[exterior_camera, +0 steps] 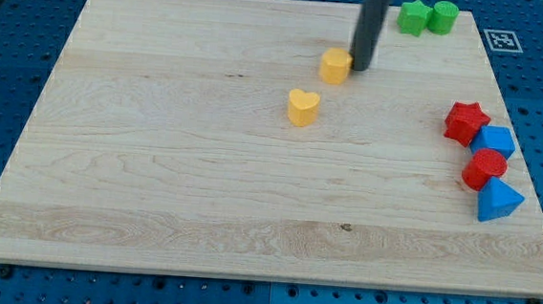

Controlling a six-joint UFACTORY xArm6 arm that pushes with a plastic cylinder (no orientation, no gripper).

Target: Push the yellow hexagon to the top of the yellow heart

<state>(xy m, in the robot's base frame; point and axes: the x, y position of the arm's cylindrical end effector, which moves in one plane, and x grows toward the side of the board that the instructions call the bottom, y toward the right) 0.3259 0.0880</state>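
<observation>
Rod (pixel 370 25) dark and straight, coming down from the view's top edge and leaning slightly. The tip (pixel 362 69) rests on the wooden bench (pixel 155 173). The arm ends in this plain rod alone, with no fingers to stand wide or narrow, and it holds nothing.

Yellow hexagon (pixel 335 65) sits just to the view's left of the tip, touching it or very nearly; I cannot make out a gap between them.

Yellow heart (pixel 302 107) lies below the tip and to its left, past the hexagon. The two yellow blocks are near each other but apart, with bare wood between. The hexagon stands above the heart and a little to its right.

Two green blocks, one (pixel 413 16) beside the other (pixel 443 16), sit up and to the right of the tip, close to the bench's top edge. They appear to touch each other. Left one a star, right one a cylinder.

Well to the right of the tip and lower down, four blocks run in a column along the bench's right edge:
- red star (pixel 466 122) on top
- blue block (pixel 494 142) just below it
- red block (pixel 485 169) next
- blue triangle (pixel 498 200) lowest

Neighbours in this column look to be in contact.
</observation>
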